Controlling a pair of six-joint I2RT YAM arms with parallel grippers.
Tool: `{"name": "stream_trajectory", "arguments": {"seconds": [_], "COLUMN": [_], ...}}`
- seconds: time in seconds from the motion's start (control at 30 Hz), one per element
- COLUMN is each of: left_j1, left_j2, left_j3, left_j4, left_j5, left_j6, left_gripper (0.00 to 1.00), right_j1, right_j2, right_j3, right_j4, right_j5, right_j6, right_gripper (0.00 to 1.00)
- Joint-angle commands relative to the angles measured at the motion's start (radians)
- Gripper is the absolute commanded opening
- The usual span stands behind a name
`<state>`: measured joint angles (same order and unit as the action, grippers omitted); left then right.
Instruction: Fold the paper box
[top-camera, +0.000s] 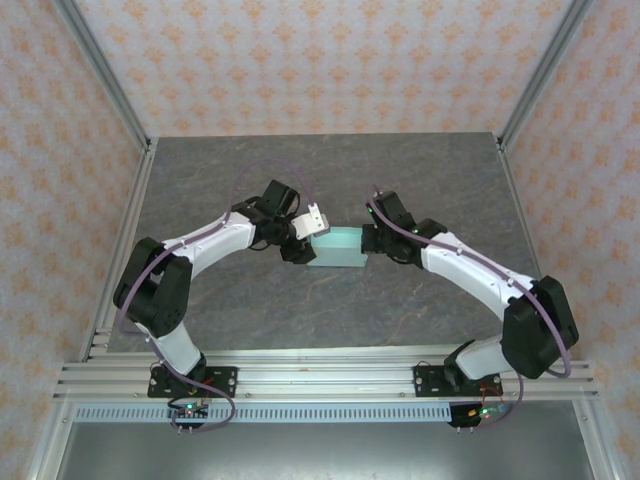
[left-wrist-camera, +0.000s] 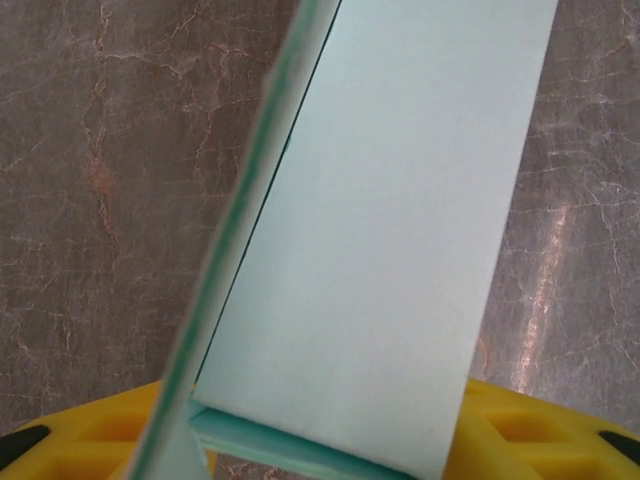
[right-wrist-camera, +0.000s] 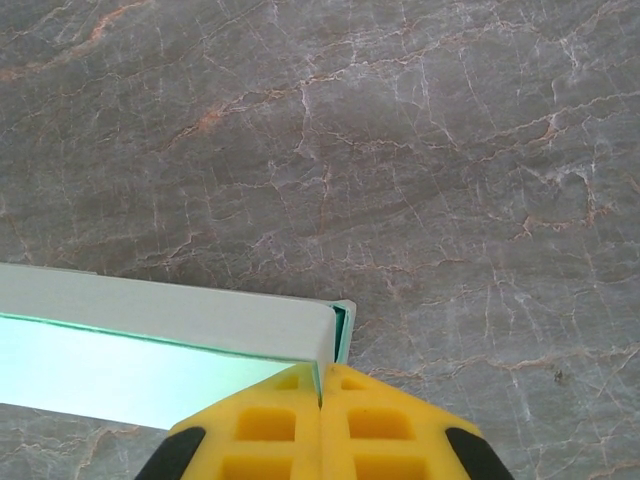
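Top camera is looking down from behind; wrist cameras are peering closely past the left end effector (left-wrist-camera: 312, 425) and right end effector (right-wrist-camera: 320, 392), sharing the box (top-camera: 336, 248).

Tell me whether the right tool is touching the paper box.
Touching: the right wrist view shows the right tool pinching the paper box at its corner.

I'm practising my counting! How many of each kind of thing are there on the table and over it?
Paper box: 1
Robot hands: 2, the left hand and the right hand
Table: 1
Total: 4
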<state>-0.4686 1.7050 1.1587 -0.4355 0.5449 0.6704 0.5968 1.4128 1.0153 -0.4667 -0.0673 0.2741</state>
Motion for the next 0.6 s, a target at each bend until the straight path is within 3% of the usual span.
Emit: {"name": "stream_trajectory", "arguments": {"seconds": [0.0,0.37,0.57], "left_j1": [0.007,0.006,0.005], "left_j2": [0.015,0.024,0.013], "left_j3": [0.033,0.04,0.029], "left_j4": [-0.033,-0.03,-0.017], "left_j5": [0.023,0.018,0.015], "left_j6": [-0.018,-0.037,-0.043], "left_gripper": [0.52,0.5,0.5], "right_j1": [0.001,0.001,0.002], "right_j2": [0.024,0.047,0.024], "right_j3": [0.032,0.069,0.004], "right_j4": [-0.057,-0.082,-0.048], "right_j5": [-0.009,-0.032,0.004], "right_j6": [0.039,0.079,0.019], "right_gripper": [0.01,0.0,0.0]}}
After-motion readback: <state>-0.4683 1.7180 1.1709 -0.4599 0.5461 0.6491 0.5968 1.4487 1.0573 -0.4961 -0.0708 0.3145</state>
